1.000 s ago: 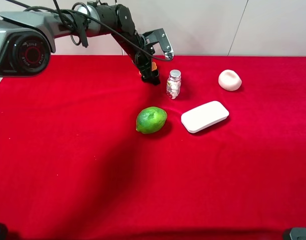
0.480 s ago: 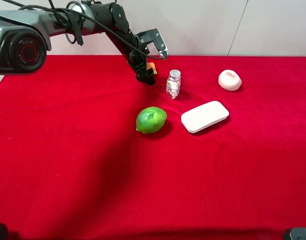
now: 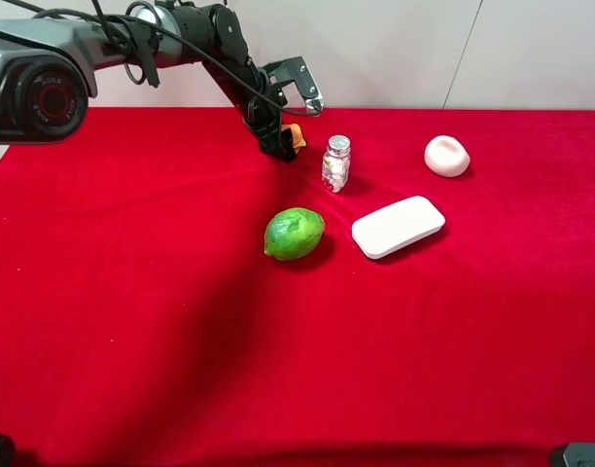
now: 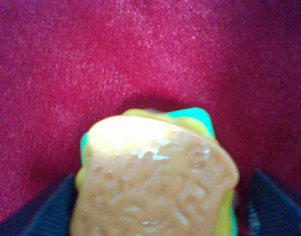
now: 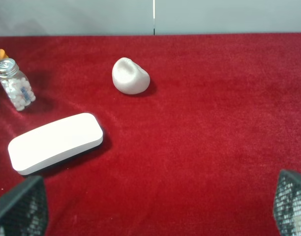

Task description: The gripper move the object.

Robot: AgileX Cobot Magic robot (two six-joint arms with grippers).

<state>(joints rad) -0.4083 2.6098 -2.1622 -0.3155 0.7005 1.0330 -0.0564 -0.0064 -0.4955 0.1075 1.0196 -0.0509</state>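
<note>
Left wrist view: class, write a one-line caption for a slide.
Left gripper shut on a toy sandwich, red cloth behind.

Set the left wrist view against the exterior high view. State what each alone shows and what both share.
Left wrist only: the toy sandwich up close, with its bread texture and green layer, flanked by dark fingers. Exterior high only: the lime, the pill bottle, the flat white block and the white lump. Shared: the toy sandwich, the red cloth, and the left end effector shut on the sandwich.
</note>
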